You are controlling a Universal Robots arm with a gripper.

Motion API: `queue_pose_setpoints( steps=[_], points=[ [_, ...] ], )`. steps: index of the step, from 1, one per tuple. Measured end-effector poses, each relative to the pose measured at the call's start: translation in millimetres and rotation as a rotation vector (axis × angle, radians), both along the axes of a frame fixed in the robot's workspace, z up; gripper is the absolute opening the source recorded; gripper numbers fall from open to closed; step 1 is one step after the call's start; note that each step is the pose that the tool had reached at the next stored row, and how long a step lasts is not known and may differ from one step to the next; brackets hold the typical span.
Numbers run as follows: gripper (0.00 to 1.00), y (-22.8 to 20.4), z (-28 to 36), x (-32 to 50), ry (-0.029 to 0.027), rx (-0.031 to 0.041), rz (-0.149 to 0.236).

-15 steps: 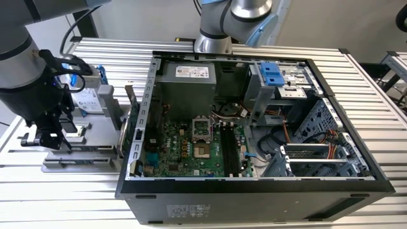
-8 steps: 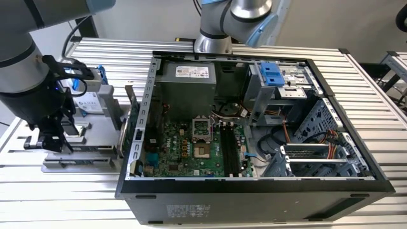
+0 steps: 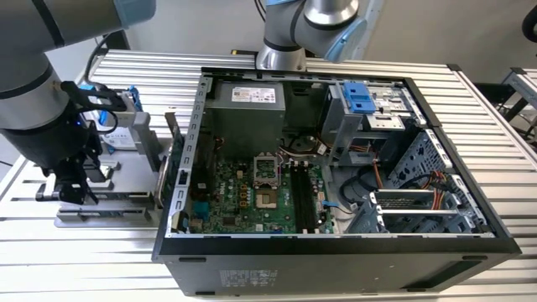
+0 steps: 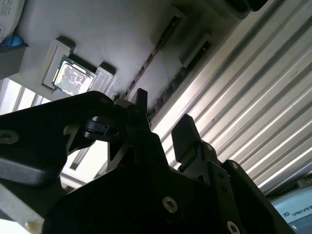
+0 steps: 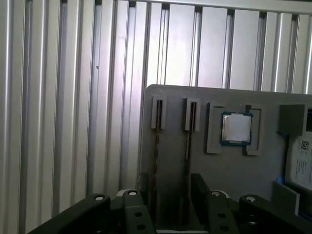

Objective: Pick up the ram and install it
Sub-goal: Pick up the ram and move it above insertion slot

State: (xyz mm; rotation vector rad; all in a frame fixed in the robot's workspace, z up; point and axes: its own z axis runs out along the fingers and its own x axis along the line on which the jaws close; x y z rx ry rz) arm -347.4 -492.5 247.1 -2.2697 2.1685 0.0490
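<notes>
The hand is hovering released, with its fingers spread and gripping nothing, above the grey holder tray on the ribbed counter. Two ram sticks are standing on edge in tray slots directly below the hand. A CPU chip is lying beside them, farther from the hand

Grey tubular arm with pale-blue joint caps; black fingers, silver screws.
</notes>
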Motion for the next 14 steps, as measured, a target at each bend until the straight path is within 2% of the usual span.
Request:
queue_pose_setpoints(
  steps=[9, 14],
  points=[
    [1.00, -0.1, -11.7, 0.0, 0.0028, -0.0019, -0.004],
    [1.00, -2.6, -18.6, 0.0, 0.0032, -0.0018, -0.007]
  ],
)
